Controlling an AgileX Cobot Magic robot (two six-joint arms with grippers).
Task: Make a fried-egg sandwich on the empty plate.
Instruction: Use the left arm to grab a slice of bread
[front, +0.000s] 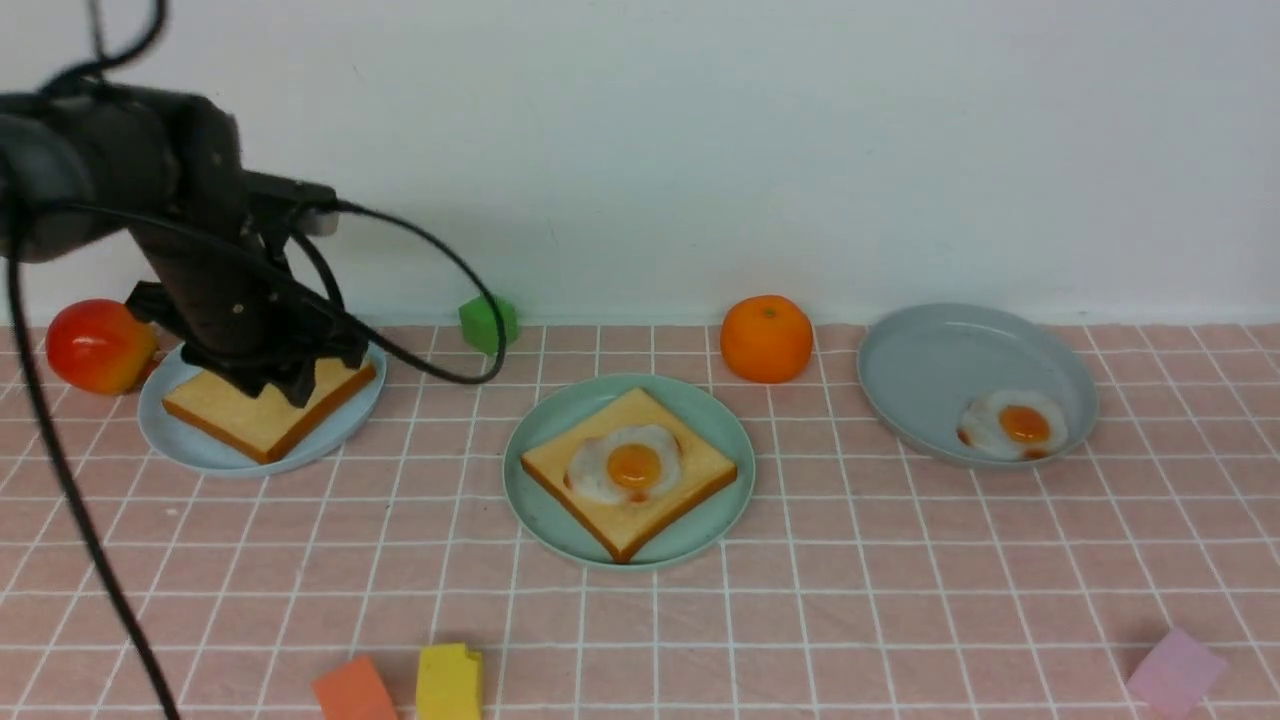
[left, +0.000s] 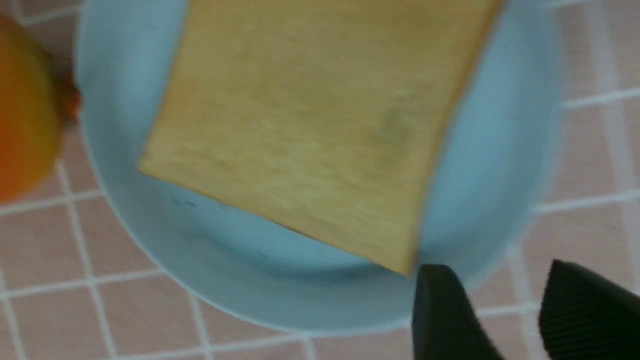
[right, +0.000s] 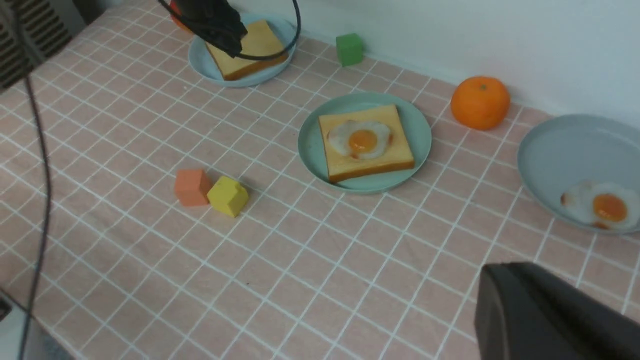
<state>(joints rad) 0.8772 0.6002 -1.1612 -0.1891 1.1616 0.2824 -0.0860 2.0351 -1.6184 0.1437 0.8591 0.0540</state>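
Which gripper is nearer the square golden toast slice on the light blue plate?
Left. The left gripper is at the golden toast slice; the right gripper is far across the table.

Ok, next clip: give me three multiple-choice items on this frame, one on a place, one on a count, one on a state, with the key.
1. The bare toast slice lies toward: A the robot's left; B the centre; C the robot's right.
2. Fried eggs in view: A one; B two; C three.
3. The left gripper is: A open and empty; B shut on toast; C shut on an egg.
Key: 1 A, it sits on the light blue plate under the left arm. 2 B, one egg tops the other toast slice on the mint-green plate, and a second egg lies on the grey-blue plate. 3 A, its fingers stand apart with nothing between them.
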